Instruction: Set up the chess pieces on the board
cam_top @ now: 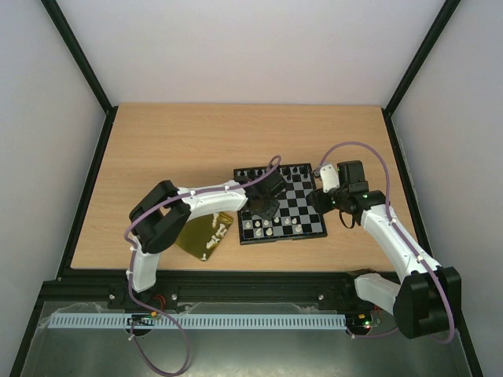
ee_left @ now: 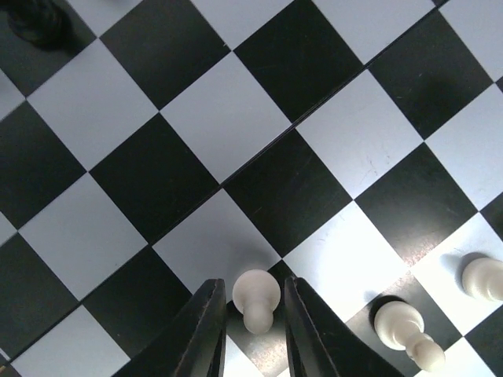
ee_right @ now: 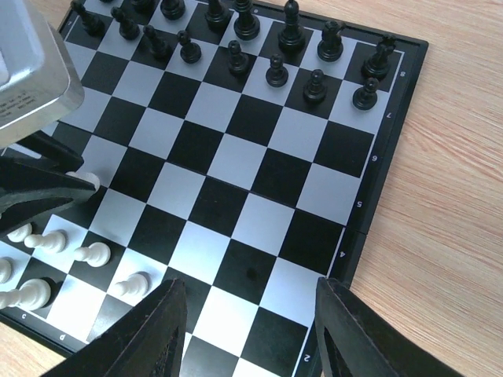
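Several chess pieces (cam_top: 212,233): white ones lie loose on the gold tray (cam_top: 191,239), left of centre in the top view, a stock waiting to be placed.
Bench (cam_top: 157,149): wooden, with the tray just beside the board, which keeps each carry short.
Left tool (ee_left: 252,284): low over the board's lower left. Its jaws are barely apart and straddle a white pawn (ee_left: 256,298) with a thin gap on each side, so it looks unclamped.
White pawn: upright on the board, near two more white men at the lower right of the left wrist view.
Board (ee_right: 259,224): centre of the bench. Black chessmen (ee_right: 236,55) fill its upper rows and the white rows are only part filled.
Right tool (ee_right: 250,289): at the board's right edge, jaws wide and empty, probably parked clear of the left arm.
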Tool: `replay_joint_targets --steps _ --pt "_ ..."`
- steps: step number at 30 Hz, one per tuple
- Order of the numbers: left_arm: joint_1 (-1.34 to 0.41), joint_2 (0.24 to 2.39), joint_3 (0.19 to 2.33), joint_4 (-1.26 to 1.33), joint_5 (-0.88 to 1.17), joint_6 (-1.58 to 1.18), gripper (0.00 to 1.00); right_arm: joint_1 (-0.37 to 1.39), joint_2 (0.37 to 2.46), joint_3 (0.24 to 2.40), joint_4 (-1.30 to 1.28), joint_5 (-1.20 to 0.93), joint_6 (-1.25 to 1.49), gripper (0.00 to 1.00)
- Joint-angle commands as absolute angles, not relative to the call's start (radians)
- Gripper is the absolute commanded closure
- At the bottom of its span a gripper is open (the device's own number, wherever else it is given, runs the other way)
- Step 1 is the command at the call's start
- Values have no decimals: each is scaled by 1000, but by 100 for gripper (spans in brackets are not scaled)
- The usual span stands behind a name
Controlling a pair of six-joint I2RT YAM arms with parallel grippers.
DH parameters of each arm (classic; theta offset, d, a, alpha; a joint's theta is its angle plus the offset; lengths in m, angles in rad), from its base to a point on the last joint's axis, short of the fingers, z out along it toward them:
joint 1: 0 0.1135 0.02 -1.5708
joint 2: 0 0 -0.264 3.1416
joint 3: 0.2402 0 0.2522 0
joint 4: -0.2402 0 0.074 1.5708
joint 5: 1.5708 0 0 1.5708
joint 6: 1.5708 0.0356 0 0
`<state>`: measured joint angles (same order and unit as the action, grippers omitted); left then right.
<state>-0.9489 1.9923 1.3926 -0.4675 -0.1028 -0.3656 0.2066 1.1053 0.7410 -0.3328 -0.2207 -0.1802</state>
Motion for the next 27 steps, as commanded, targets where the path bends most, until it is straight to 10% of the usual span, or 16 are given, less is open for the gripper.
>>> replay_joint_targets --steps 1,15,27 --pt "-947 1965 1426 -502 -112 -365 76 203 1103 730 -381 -271 -222 53" --pt "-848 1453 1142 -549 -210 -332 64 368 1174 840 -488 -285 -365 52" --pt "-650 982 819 -365 -319 -300 31 571 1518 1098 -532 -164 -353 53"
